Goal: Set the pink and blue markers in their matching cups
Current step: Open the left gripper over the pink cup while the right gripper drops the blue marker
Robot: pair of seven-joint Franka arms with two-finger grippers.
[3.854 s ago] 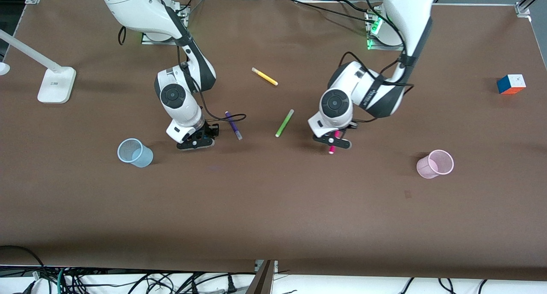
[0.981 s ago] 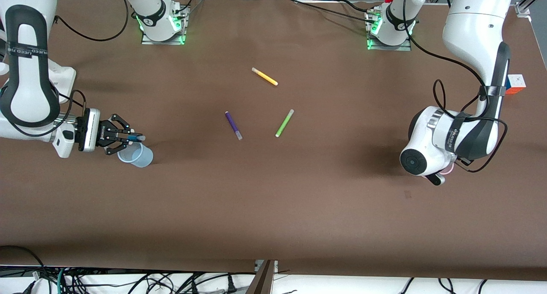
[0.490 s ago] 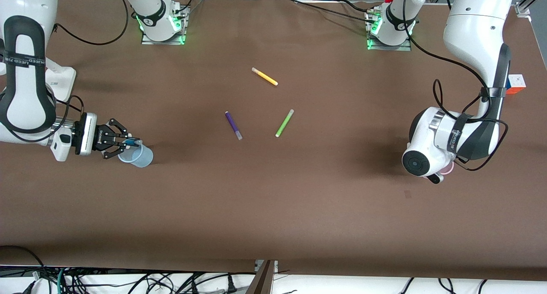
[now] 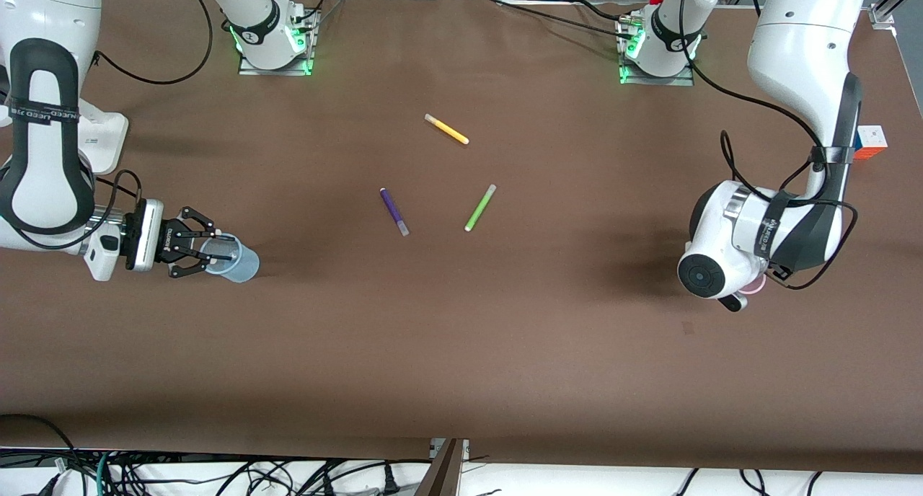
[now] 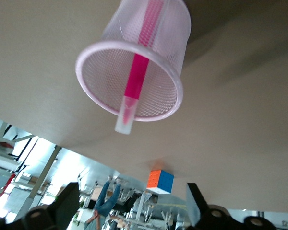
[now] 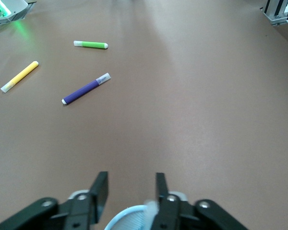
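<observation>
The pale pink cup [image 5: 134, 72] stands under my left gripper [image 5: 132, 211], which is open and empty above it. The pink marker [image 5: 137, 79] stands inside this cup, its pale end poking past the rim. In the front view the left wrist hides most of that cup [image 4: 756, 285], and only a bit of the left gripper [image 4: 732, 302] shows. My right gripper [image 4: 208, 250] is open at the rim of the pale blue cup [image 4: 236, 262]. The blue marker [image 4: 223, 255] shows as a thin line inside it. The right wrist view shows the open right gripper [image 6: 131, 184] over the blue rim [image 6: 127, 218].
A purple marker [image 4: 394, 211], a lime-green marker [image 4: 479, 207] and a yellow marker [image 4: 446, 129] lie mid-table. A colour cube [image 4: 869, 141] sits at the left arm's end. A white lamp base [image 4: 96, 144] stands at the right arm's end.
My right gripper has let go of the blue marker, which now sits in the blue cup, and has drawn back slightly. The left arm has moved across to the pale pink cup.
</observation>
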